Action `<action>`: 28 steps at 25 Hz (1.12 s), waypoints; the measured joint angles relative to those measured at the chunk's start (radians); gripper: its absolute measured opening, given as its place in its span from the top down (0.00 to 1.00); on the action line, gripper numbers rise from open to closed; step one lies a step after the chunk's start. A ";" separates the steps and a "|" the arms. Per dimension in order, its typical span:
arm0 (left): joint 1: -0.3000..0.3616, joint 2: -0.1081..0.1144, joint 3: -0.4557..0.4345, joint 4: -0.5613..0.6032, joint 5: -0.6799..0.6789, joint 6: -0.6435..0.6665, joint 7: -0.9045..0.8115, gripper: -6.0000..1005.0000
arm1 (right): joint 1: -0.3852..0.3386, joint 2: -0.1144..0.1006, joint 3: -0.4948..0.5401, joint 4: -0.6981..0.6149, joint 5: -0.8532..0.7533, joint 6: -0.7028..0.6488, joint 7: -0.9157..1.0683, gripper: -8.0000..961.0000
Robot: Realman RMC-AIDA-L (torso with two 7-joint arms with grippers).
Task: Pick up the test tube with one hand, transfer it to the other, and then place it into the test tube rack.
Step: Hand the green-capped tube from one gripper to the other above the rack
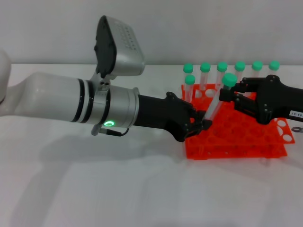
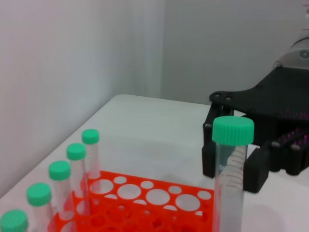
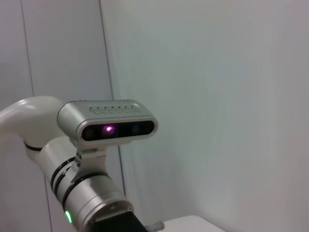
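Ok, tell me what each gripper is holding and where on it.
The left gripper grips the test tube at its lower end. The right gripper is at the tube's green cap end; it has closed on the tube.

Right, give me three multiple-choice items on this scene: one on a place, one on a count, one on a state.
1. Where is the lifted tube held at its lower end?
A. In the left tool
B. In a rack hole
C. In a beaker

2. How many other tubes stand in the rack?
A. Four
B. Seven
C. Ten

3. How does the lifted tube sit?
A. Flat, uncapped
B. Upside down
C. Tilted, capped

Answers:
1 A: the left tool grips the tube low, above the rack, with the right tool by its upper end.
2 B: six stand in the back row and one just ahead of them.
3 C: it leans with its green cap uppermost.
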 joint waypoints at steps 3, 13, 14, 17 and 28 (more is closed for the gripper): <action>0.045 0.000 -0.003 0.037 -0.005 -0.008 -0.001 0.80 | -0.001 -0.003 0.002 0.000 0.000 0.004 0.000 0.76; 0.116 0.002 -0.024 0.100 -0.028 -0.012 0.004 0.80 | 0.007 0.000 0.003 0.000 -0.002 0.019 -0.012 0.76; 0.114 0.002 -0.024 0.100 -0.027 -0.012 0.005 0.80 | 0.008 0.001 0.002 0.000 -0.002 0.020 -0.012 0.76; 0.109 0.002 -0.024 0.095 -0.026 -0.012 0.005 0.80 | 0.009 0.002 -0.001 0.000 -0.001 0.022 -0.012 0.74; 0.103 0.002 -0.024 0.098 -0.022 -0.011 0.006 0.80 | 0.013 -0.007 -0.002 0.000 -0.007 0.002 -0.025 0.65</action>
